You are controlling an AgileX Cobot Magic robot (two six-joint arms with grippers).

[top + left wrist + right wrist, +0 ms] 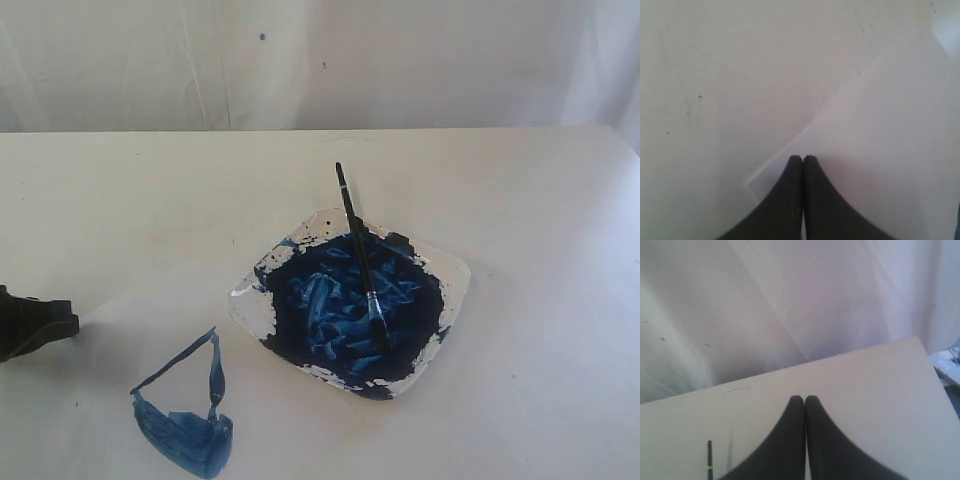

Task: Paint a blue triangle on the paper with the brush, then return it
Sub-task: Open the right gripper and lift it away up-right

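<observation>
The blue triangle [185, 415] is painted on the paper [120, 340] at the front left, its lower corner filled darker. The black-handled brush [360, 258] lies across the paint plate [455, 275], bristles in the blue paint, handle end pointing to the far side. My left gripper [70, 322] sits at the left edge, shut and empty; in the left wrist view [803, 158] its tips hang over a corner of the paper [880, 130]. My right gripper [804, 398] is shut and empty, out of the exterior view; the brush's handle end [710, 457] shows beside it.
A white cloth backdrop [320, 60] hangs behind the table's far edge [300, 130]. The plate holds a big dark-blue paint mass [345, 300]. The table's right corner [915, 340] shows in the right wrist view.
</observation>
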